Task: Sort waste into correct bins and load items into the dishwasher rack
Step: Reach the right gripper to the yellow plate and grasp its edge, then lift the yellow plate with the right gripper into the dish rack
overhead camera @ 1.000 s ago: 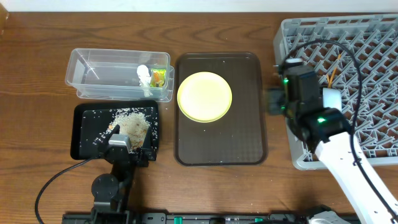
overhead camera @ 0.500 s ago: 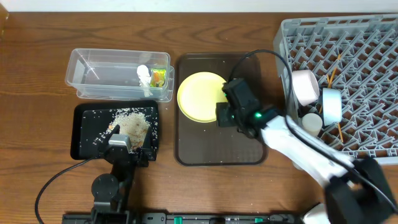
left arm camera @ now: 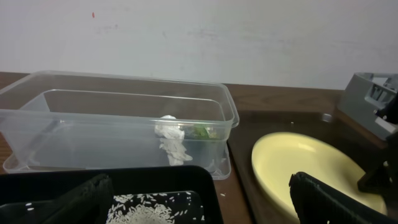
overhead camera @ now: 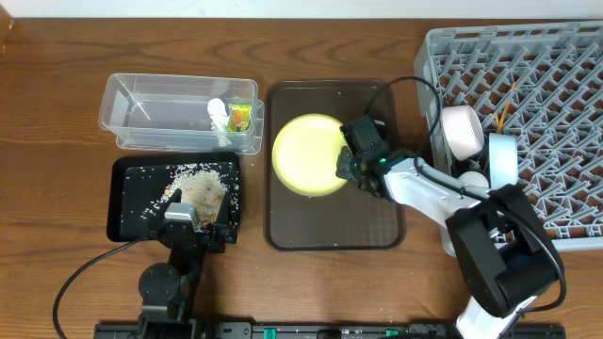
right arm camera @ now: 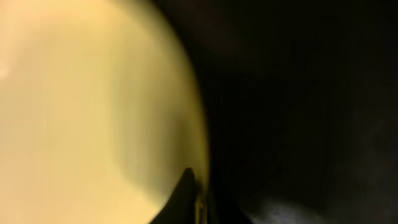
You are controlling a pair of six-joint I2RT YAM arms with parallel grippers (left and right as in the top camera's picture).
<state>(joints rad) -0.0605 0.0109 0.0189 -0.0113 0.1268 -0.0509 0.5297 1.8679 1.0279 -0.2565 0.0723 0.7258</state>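
Overhead view: the right gripper (overhead camera: 350, 158) is now at the right edge of the yellow plate (overhead camera: 306, 155), in the middle of the frame. A second ago it was over by the grey rack (overhead camera: 565, 94) on the right.
Plate: it lies on the brown tray (overhead camera: 377, 221), a bit lower in the frame than before.
Right grip: one finger (right arm camera: 183, 202) is at the plate rim. The jaws are shut now.
Left gripper (left arm camera: 199, 186): spread wide, well above the black tray (overhead camera: 127, 202) with rice (overhead camera: 203, 188), lower left.
Meaning: the plate looks like the next thing for the rack.

White-and-black right arm (overhead camera: 429, 191), green light, black cable.
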